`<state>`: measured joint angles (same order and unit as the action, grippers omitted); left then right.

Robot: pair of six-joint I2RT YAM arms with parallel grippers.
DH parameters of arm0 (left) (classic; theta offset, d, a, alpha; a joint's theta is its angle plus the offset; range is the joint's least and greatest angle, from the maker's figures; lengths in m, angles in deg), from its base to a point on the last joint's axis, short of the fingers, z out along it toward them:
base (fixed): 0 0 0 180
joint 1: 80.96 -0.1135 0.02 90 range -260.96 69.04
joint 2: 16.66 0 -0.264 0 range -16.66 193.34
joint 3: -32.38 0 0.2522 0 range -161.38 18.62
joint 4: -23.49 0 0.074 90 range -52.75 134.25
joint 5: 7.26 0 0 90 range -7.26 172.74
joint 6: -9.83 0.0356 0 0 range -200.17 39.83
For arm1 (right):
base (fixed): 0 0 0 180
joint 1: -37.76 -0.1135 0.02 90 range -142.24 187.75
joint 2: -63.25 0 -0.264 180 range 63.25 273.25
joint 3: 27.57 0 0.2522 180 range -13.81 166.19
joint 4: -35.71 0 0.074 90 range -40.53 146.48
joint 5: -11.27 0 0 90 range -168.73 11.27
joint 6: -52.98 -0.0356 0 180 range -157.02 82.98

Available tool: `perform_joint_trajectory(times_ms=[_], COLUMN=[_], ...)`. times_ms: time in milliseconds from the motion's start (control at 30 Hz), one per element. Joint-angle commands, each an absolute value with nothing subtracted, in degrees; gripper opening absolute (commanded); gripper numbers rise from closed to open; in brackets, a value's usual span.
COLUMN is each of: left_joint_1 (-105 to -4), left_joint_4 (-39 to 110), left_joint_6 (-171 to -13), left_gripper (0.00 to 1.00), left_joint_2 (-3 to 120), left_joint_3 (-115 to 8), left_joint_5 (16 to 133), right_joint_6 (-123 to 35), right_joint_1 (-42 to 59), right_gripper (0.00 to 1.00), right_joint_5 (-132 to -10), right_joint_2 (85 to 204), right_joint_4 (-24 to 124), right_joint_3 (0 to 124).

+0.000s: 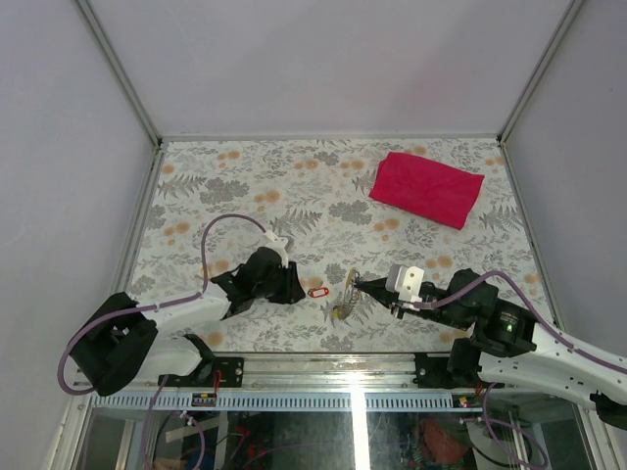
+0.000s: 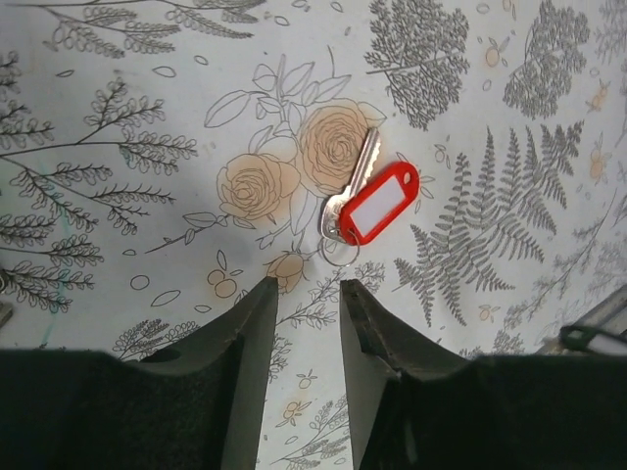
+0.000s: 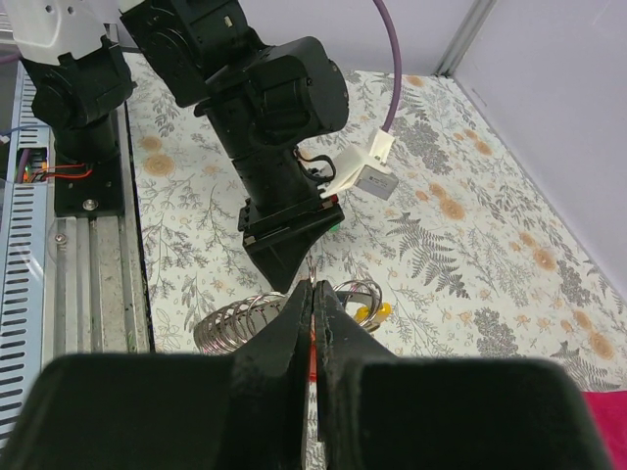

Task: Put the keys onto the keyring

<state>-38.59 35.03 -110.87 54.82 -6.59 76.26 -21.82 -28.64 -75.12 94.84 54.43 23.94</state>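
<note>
Beyond the keyring [image 1: 344, 296] the counter [image 1: 294, 186] lies open to its far edge, with only a red cloth [image 1: 426, 188] well off toward the far right corner. The near rail [image 1: 323, 367] runs close on the keyring's near side. The key with the red tag [image 2: 377, 201] lies flat just left of the keyring. Left of that key, the left pincer [image 2: 306, 299] sits low, jaws part-way apart and gripping nothing. The right pincer [image 3: 313, 311] stretches high from the keyring's right, pressed shut with its tips at the keyring. I cannot tell whether it pinches the wire.
</note>
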Motion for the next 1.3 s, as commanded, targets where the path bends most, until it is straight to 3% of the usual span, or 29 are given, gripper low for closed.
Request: perform_joint_trajectory(times_ms=[0, 500, 1267], left_joint_1=[-38.4, -26.2, -26.2], left_joint_4=[31.2, 31.5, 25.0], left_joint_6=[-120.3, -152.2, -157.5], left_gripper=[0.34, 0.53, 0.47], left_joint_2=[54.1, 55.7, 59.9], left_joint_3=[-5.7, -2.3, 0.6], left_joint_5=[80.6, 98.7, 100.5], right_joint_6=[-22.5, -22.4, -22.9], right_joint_1=[-29.0, -29.0, -29.0], right_gripper=[0.0, 0.0, 0.0], right_joint_5=[-75.4, -75.2, -75.7], right_joint_2=[94.5, 94.3, 93.4], right_joint_4=[51.7, 51.3, 52.2], right_joint_3=[25.5, 25.0, 24.7])
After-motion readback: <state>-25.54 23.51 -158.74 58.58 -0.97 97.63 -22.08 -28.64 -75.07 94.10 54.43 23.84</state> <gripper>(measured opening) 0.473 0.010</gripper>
